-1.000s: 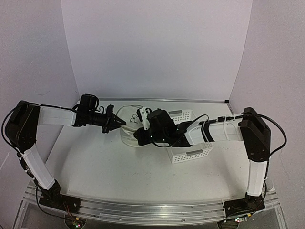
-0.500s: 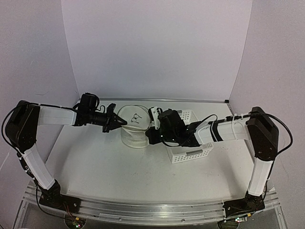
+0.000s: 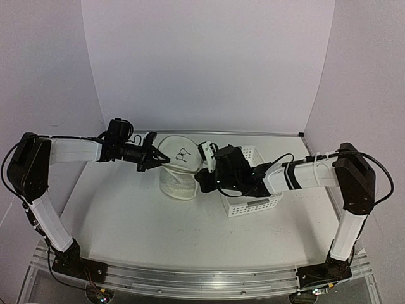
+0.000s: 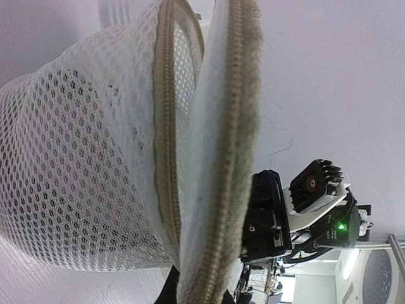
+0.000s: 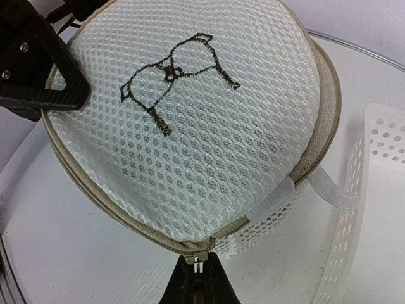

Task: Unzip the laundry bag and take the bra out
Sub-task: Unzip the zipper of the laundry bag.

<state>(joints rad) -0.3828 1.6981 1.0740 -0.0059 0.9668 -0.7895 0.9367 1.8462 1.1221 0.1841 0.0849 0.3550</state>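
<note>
The laundry bag is a white mesh cylinder standing at the table's middle, its round lid with the black mark tipped up. My left gripper is shut on the bag's left rim; in the left wrist view the beige zipper tape runs up from my gripper. My right gripper is at the bag's right side, shut on the zipper pull at the lid's near edge. The seam gapes open along the left side. The bra is hidden.
A white lattice plastic basket stands right of the bag, under my right arm; its wall shows in the right wrist view. White walls close the table's back and sides.
My right gripper has moved right and back around the bag's rim with the zipper pull. The lid has tipped up, its mark now facing the camera. The left gripper has risen slightly.
</note>
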